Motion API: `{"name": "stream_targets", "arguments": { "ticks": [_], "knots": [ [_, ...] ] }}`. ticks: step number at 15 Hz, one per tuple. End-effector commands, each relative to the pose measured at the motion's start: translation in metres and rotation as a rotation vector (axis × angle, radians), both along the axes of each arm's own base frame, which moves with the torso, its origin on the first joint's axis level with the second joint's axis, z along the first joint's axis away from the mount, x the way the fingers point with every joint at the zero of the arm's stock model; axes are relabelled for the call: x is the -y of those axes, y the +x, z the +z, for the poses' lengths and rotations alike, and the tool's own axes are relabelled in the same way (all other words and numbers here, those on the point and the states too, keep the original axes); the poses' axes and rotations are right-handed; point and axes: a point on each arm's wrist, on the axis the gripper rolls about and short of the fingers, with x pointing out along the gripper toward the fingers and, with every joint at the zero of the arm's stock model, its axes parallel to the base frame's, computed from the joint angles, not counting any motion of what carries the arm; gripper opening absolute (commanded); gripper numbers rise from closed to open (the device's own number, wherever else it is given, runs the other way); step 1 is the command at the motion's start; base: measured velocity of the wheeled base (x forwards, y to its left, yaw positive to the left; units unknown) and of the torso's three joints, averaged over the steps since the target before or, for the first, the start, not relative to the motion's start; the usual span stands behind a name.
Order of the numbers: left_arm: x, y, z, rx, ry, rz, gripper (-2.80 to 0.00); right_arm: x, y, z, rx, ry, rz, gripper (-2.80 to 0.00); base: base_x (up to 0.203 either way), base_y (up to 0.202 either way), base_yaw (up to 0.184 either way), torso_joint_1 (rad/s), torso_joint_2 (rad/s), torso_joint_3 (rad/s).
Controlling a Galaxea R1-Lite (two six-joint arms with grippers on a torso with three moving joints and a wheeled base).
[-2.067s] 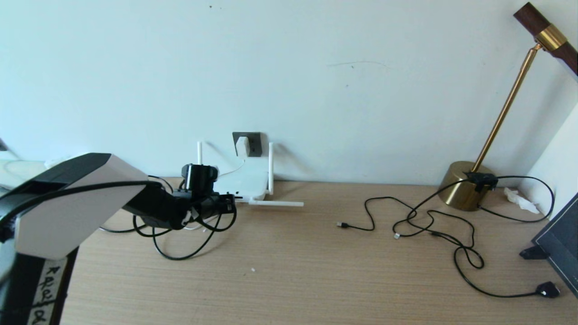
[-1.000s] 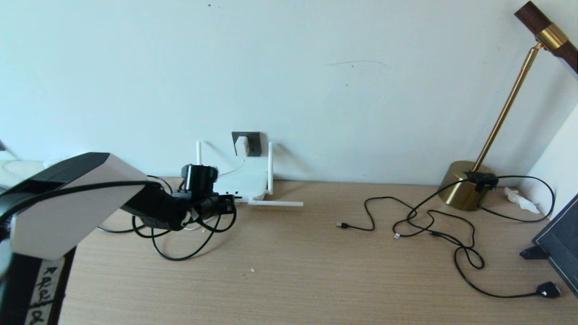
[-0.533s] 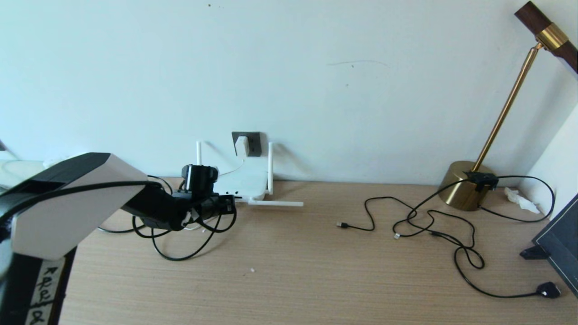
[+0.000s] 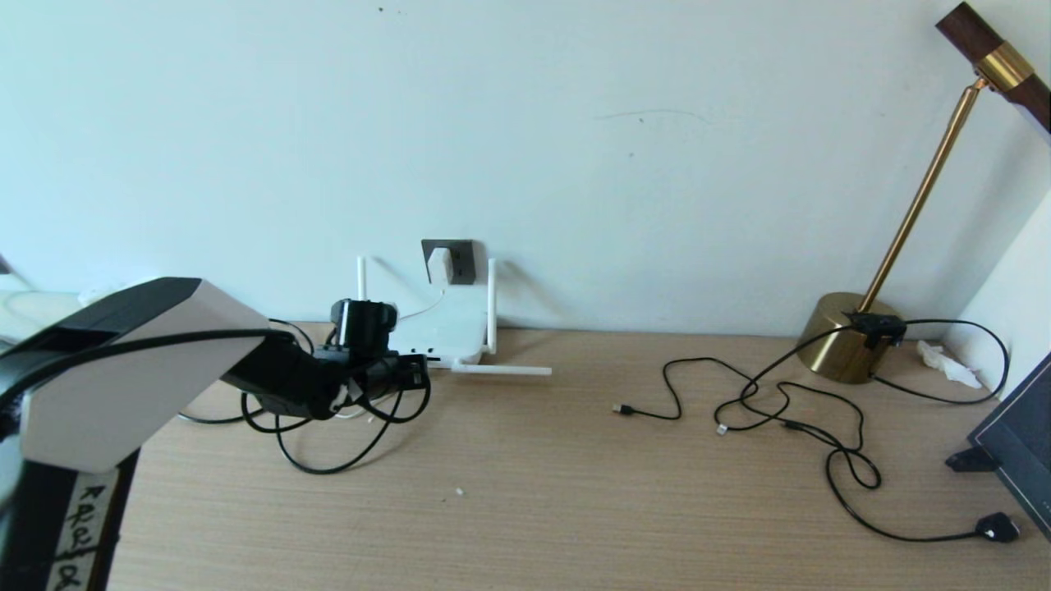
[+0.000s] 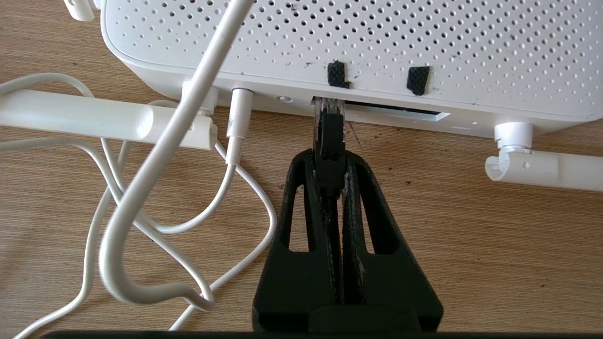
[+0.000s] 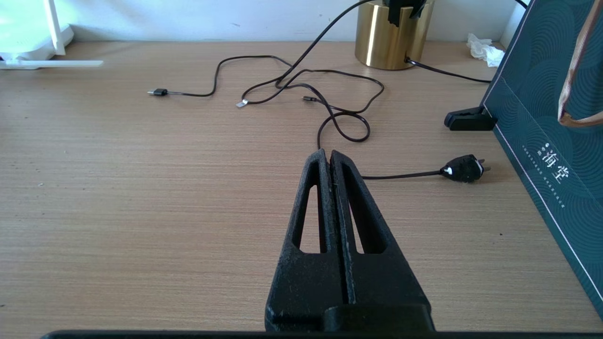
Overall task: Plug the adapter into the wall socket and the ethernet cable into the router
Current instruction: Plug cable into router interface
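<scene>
My left pincer (image 5: pixel 330 162) is clamped tight on the ethernet cable (image 5: pixel 330 141), a black plug whose clear tip sits in a dark port slot on the router (image 5: pixel 358 52), a flat white perforated box on the counter (image 4: pixel 534 484). Above it, the adapter (image 4: pixel 439 265), a small white block, sits in the dark grey wall socket (image 4: pixel 461 261). My right pincer (image 6: pixel 328 157) hangs shut and empty over the counter.

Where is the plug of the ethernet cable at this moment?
In the left wrist view, the ethernet cable plug is clamped in the left gripper, with its clear tip at a port slot on the router edge, beside the white cord's plug.
</scene>
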Motion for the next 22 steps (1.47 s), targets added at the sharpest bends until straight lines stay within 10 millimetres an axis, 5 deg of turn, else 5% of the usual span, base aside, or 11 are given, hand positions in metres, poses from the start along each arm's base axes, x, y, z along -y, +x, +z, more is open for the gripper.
{"name": "stream_targets", "arguments": {
  "ticks": [1,22],
  "knots": [
    [-0.0003,-0.0018,-0.0004,-0.003,-0.001,0.001,-2.8,0.0,0.0,0.0,0.001,0.0,0.0,-2.8,0.0,0.0,0.0,0.0,0.0,0.0],
    [0.0052,-0.0065,0.0018,-0.002,0.009,0.003,-2.8,0.0,0.0,0.0,0.001,0.0,0.0,-2.8,0.0,0.0,0.0,0.0,0.0,0.0]
  ]
}}
